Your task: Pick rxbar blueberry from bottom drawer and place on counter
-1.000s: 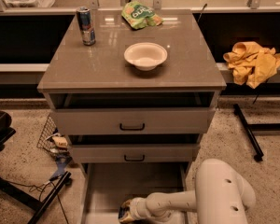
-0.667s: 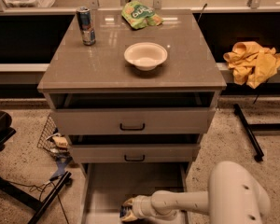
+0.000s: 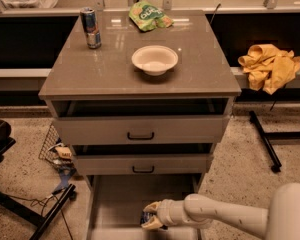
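Note:
The bottom drawer (image 3: 121, 200) is pulled out at the foot of the cabinet, showing its pale floor. My gripper (image 3: 150, 217) reaches into it from the right, over the front part of the floor. Its two pale fingers (image 3: 151, 207) sit on either side of the rxbar blueberry (image 3: 147, 217), a small dark blue bar of which only a sliver shows between them. The counter (image 3: 110, 71) is the glossy grey-brown top above.
On the counter stand a white bowl (image 3: 155, 59), a drink can (image 3: 91, 28) and a green snack bag (image 3: 149, 15). Two drawers with black handles (image 3: 140, 135) stand slightly open above. A yellow cloth (image 3: 270, 66) lies on the right; cables and clutter (image 3: 60, 156) lie on the floor at left.
My gripper has risen and shifted a little to the right, with the blue bar between its fingers. The arm has swung further right.

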